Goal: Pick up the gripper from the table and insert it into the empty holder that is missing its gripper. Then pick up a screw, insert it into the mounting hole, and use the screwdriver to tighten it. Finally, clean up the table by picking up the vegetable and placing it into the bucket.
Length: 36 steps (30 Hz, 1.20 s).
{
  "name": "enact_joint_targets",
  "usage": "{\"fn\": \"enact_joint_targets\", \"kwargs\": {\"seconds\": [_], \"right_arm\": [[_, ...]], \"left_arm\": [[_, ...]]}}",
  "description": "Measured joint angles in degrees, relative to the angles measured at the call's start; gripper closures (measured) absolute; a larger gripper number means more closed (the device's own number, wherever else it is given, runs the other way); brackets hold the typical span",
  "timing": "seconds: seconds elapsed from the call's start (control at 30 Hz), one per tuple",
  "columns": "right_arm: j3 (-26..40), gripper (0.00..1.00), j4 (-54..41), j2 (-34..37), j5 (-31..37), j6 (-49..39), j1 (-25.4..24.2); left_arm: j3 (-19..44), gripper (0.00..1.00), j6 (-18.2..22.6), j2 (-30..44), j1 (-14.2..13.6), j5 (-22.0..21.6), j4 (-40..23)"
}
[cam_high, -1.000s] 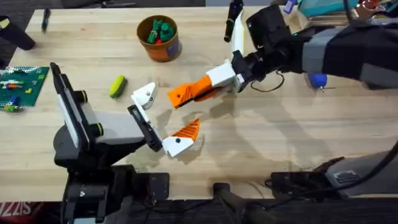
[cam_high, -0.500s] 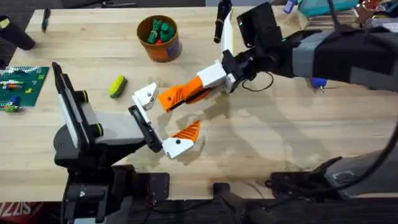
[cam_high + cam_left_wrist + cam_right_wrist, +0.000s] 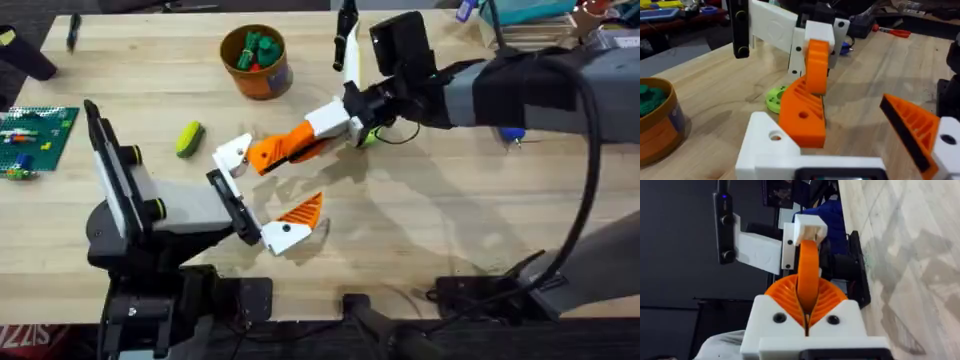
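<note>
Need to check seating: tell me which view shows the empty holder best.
Left wrist: the holder sits close, its mounting hole visible, the gripper against it. Overhead shows it small. Right wrist view: it shows just beyond the held gripper.

1. Part of a word in pale letters on a red band [image 3: 22, 333] is seen at the lower left corner of the overhead view; only something like "SIZZ" can be made out, and it is cut off by the edge.
2. A dark label is carried by the bucket [image 3: 258, 62], but nothing on it can be read.
3. No other text, number or sign can be read.
</note>
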Motion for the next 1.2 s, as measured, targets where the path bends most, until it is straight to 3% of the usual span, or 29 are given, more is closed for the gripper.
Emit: {"fn": "enact_joint_targets", "kwargs": {"seconds": [0.33,1.2], "right_arm": [[0.00,0.984,1.27,0.00,0.00,5.27,0.35],[0.00,0.984,5.51,1.49,0.25,9.24,1.16]], "left_arm": [[0.01,0.016,0.00,0.00,0.00,0.04,-0.02],[0.00,0.015,-0.04,0.01,0.00,-0.13,-0.02]]}}
